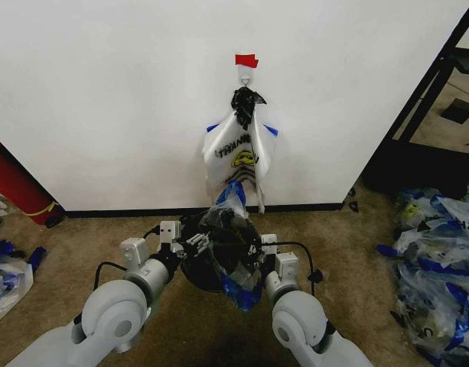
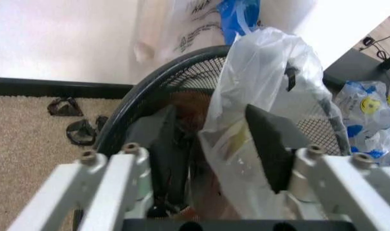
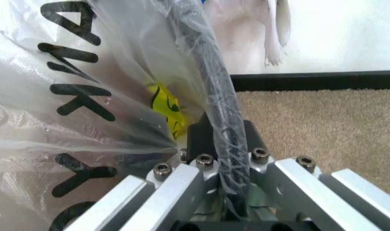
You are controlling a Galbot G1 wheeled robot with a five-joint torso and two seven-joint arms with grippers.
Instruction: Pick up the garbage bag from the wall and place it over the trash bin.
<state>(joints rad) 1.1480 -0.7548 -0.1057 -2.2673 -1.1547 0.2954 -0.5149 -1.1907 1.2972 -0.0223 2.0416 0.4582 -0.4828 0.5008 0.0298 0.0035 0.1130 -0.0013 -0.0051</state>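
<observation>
Left gripper [image 2: 214, 159] fingers apart, straddling garbage bag [image 2: 259, 96] film inside trash bin [image 2: 175, 77]; right gripper [image 3: 224, 168] shut beside plastic-covered bin rim.

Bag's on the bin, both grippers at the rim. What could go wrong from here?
1. The right gripper is shut beside the trash bin rim with the garbage bag film against it; pulling away could drag the bag off or tip the bin.
2. The left gripper is open with bunched film between its fingers; it may snag on retreat.
3. The white bag on the wall hangs just above the bin and could catch.
</observation>
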